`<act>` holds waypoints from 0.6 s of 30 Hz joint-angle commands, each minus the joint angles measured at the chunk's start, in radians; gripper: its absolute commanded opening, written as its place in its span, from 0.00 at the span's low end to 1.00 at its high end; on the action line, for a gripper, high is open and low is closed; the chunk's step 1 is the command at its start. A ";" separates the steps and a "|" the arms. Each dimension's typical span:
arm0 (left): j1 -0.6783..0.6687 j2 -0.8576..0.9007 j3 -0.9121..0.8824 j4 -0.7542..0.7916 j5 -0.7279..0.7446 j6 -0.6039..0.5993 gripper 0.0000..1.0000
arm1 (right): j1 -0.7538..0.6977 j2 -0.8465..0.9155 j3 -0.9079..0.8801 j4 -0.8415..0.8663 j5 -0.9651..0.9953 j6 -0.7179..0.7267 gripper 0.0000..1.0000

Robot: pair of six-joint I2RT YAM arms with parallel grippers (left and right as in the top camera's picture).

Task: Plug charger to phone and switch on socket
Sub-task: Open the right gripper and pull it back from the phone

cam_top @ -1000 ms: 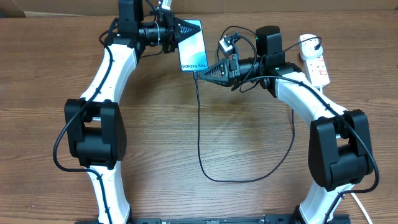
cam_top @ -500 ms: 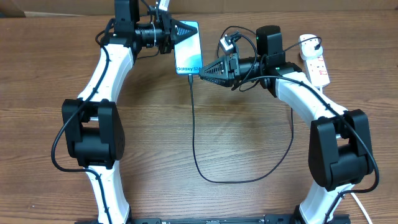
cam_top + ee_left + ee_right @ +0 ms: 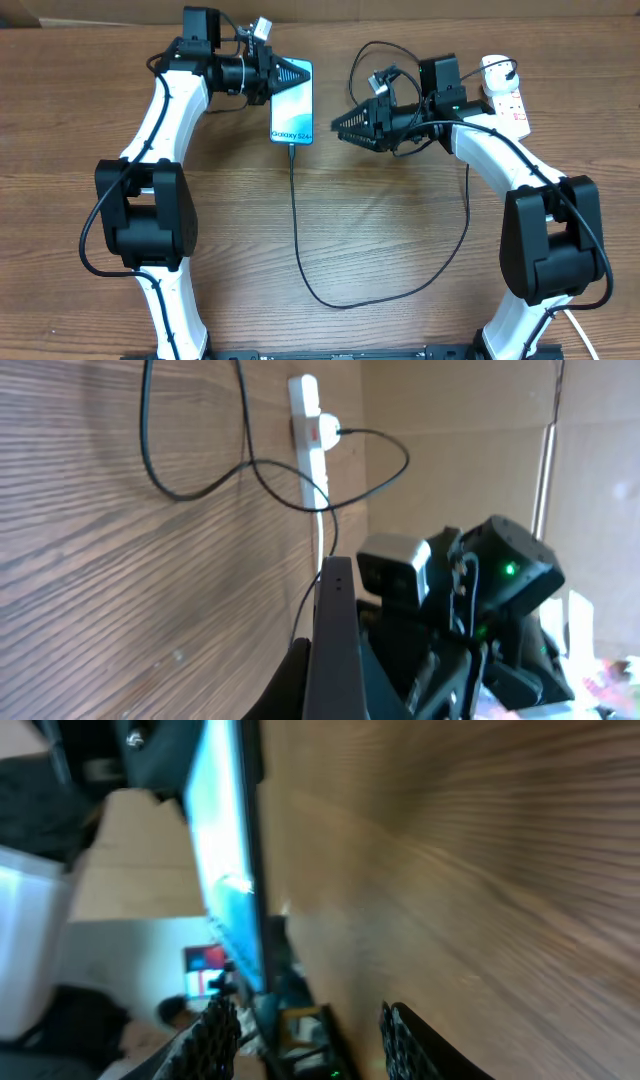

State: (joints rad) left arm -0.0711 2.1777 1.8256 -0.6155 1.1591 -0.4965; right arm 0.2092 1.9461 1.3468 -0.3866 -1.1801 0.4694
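1. Left gripper point(image 3: 298, 73) clamps the phone point(image 3: 293, 115) by its top end. A slip or tug could pop the charger point(image 3: 294, 210) tip out (seems seated at the lower edge).
2. Right gripper point(image 3: 340, 125) spread, empty. Reaching the socket point(image 3: 510, 105) behind it may snag the charger.

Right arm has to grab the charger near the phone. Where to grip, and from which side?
Grip the charger just below its connector tip, at the near short edge of the phone. It runs straight there, so the jaws can close across it. Come from the right: the right gripper sits open beside that end, while the left gripper holds the phone's far end.
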 commanded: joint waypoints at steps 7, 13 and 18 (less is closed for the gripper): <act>0.007 0.001 0.011 -0.179 -0.228 0.249 0.04 | -0.005 -0.024 0.003 -0.158 0.241 -0.188 0.45; 0.006 0.006 0.010 -0.254 -0.367 0.332 0.04 | -0.005 -0.024 0.004 -0.226 0.353 -0.212 0.45; 0.004 0.019 0.010 -0.254 -0.425 0.341 0.04 | -0.003 -0.024 0.033 -0.293 0.451 -0.214 0.45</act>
State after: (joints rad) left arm -0.0700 2.1777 1.8256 -0.8688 0.7929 -0.1989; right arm 0.2092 1.9461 1.3479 -0.6598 -0.8257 0.2775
